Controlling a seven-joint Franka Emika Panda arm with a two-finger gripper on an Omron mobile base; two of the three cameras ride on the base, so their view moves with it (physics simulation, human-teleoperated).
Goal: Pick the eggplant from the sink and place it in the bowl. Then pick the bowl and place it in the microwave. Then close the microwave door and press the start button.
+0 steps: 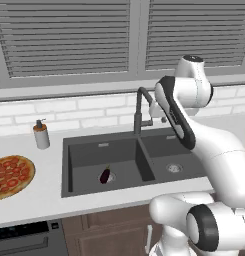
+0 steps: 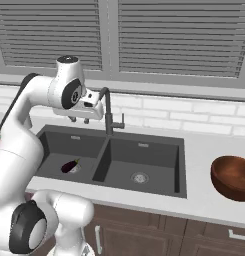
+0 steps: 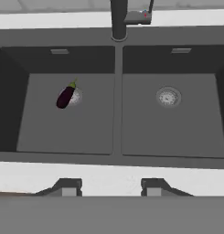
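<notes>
Hovering high with fingers spread and empty, the end effector (image 2: 79, 120) has the eggplant (image 3: 66, 96) well below, over the left basin's drain (image 3: 75, 96); a misaligned descent could roll it away.

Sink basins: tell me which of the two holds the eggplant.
The left basin of the sink holds it: the eggplant lies on that basin's drain, while the right basin shows a bare steel drain.

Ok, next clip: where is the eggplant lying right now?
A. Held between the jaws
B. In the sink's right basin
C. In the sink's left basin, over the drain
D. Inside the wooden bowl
C. The eggplant lies on the left basin floor of the sink, overlapping that basin's drain; the bowl on the counter holds nothing.
</notes>
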